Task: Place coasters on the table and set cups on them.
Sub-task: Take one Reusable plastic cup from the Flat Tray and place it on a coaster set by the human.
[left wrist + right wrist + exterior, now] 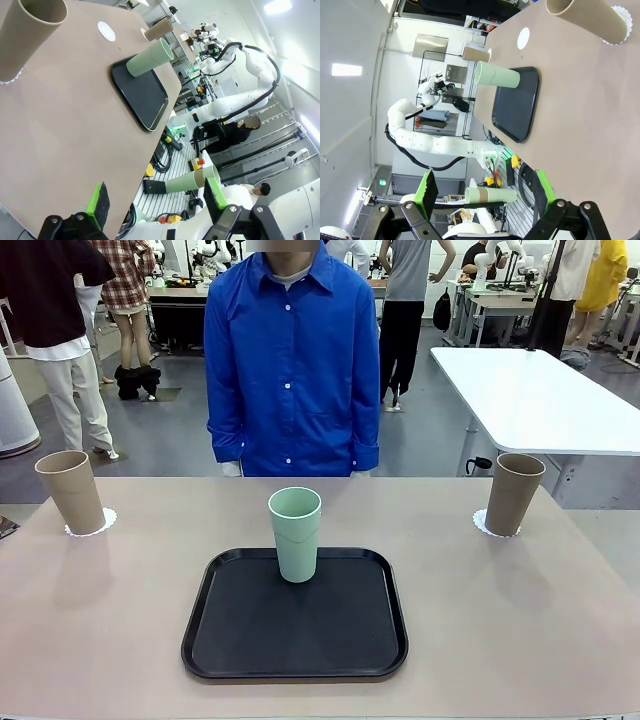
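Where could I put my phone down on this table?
Bare tabletop lies between the left tan cup and the black tray, and between tray and right tan cup. The middle is busiest: green cup on the tray, empty coaster beyond it.

The left gripper (156,196) hung at the edge of the wide beige-pink matte table (65,125), its green-padded jaws wide apart and empty. Close by, a tall tan-brown tumbler (27,30) stood on a white scalloped paper doily (11,79). Farther along, a pale mint green tumbler (150,57) stood on the black rounded-square tray (140,100), and past it were a bare white doily (106,31) and a second tan-brown tumbler (157,28)
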Available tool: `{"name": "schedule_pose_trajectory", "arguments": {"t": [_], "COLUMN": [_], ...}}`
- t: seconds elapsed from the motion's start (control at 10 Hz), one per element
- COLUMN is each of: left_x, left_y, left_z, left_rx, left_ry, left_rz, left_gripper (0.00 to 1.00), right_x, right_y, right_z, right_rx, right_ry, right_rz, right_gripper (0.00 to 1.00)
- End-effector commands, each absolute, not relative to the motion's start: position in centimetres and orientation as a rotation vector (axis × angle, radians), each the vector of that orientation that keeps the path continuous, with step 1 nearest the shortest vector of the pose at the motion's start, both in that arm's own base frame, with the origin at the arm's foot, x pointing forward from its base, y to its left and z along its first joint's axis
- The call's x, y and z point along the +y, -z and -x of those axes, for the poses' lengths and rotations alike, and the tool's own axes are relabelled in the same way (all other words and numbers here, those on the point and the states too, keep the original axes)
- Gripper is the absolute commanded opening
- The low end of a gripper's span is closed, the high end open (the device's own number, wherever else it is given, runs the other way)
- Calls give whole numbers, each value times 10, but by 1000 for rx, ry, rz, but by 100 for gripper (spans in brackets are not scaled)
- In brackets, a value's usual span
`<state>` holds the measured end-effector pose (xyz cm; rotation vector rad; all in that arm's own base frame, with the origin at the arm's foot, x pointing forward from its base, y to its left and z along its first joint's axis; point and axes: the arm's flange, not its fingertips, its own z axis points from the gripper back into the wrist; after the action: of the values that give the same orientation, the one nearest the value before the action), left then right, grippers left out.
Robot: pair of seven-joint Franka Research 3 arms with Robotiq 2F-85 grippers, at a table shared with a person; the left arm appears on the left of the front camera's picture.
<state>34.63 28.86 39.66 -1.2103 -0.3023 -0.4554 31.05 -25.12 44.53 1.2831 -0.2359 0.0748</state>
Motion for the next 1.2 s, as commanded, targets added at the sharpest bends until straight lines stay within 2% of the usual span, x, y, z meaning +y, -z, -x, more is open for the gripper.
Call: {"name": "schedule_pose_trajectory", "arguments": {"t": [0.0, 1.1], "left_x": [289, 289], "left_y": [-399, -399], "left_z": [-346, -346], "left_rx": [-303, -303], "left_ry": [452, 452], "left_rz": [1207, 1207], "left_gripper": [100, 100], "right_x": [-251, -251], "right_y": [-447, -447], "right_z": [-309, -309], "right_rx": [-235, -235], "right_ry": [-78, -78], "right_rz": [-1280, -1280], "right_gripper": [100, 100]}}
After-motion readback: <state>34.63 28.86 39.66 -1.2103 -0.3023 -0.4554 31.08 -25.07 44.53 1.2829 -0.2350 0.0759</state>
